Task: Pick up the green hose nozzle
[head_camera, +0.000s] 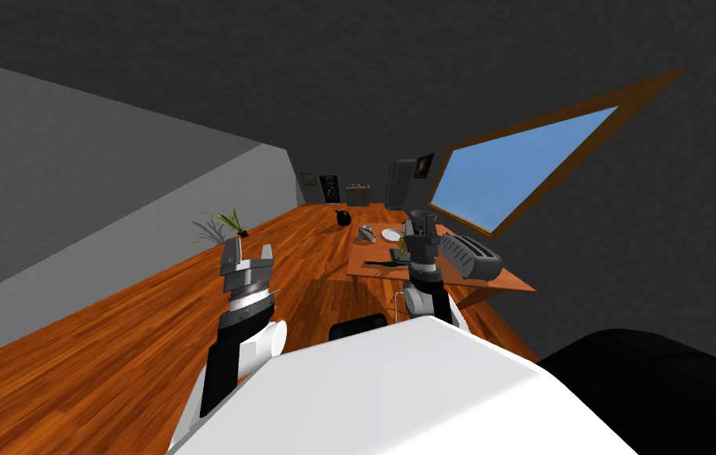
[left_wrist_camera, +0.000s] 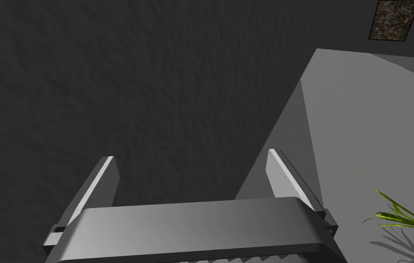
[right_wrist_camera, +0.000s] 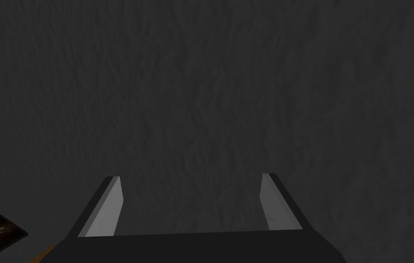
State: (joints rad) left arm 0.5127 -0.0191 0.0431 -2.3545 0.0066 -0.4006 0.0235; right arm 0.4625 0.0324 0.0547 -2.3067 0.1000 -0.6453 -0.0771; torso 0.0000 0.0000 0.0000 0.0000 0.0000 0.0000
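Both jaws gape (pointing up); table (head_camera: 366, 254) ahead.

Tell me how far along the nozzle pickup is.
Done: I face the table. In hand: nothing; left claw and right claw are open and empty, raised. Left: reach the small green item on the table, likely the nozzle, grip and lift it.
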